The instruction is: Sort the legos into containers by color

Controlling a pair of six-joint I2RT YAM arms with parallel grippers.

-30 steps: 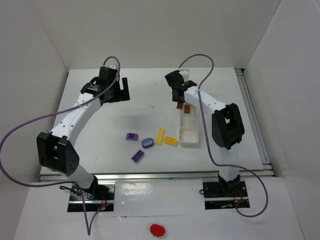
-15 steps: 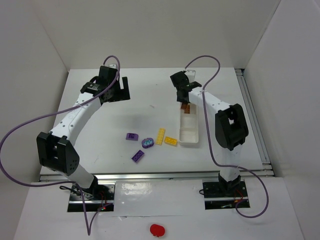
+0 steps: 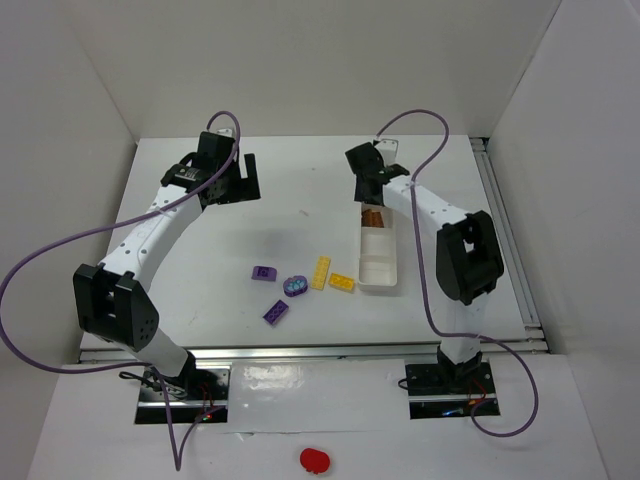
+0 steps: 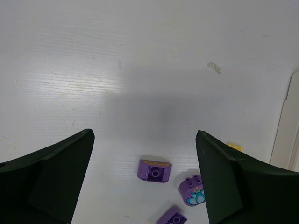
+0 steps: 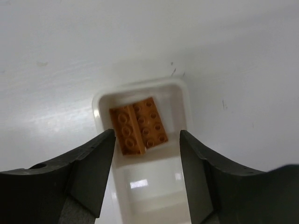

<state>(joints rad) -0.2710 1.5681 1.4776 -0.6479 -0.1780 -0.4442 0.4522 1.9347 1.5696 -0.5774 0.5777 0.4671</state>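
Observation:
A long white tray [image 3: 378, 272] lies right of centre. Two brown legos [image 5: 138, 125] lie side by side in its far compartment [image 3: 373, 217]. My right gripper [image 5: 145, 175] [image 3: 366, 190] is open and empty, just above that far end. Two yellow legos [image 3: 320, 272] [image 3: 342, 282], a rounded purple-blue piece [image 3: 295, 286] [image 4: 192, 190] and two purple legos [image 3: 264, 272] [image 3: 276, 312] lie on the table left of the tray. My left gripper [image 3: 245, 177] [image 4: 145, 186] is open and empty at the far left, well above the table; a purple lego [image 4: 154, 170] shows between its fingers.
A red rounded blob [image 3: 315, 459] lies on the near ledge in front of the arm bases. White walls enclose the table on the left, back and right. Purple cables loop off both arms. The tray's edge [image 4: 285, 130] shows at the right of the left wrist view.
My right gripper has let go of a brown lego into the tray's far compartment and moved slightly back and right. The left arm has not moved.

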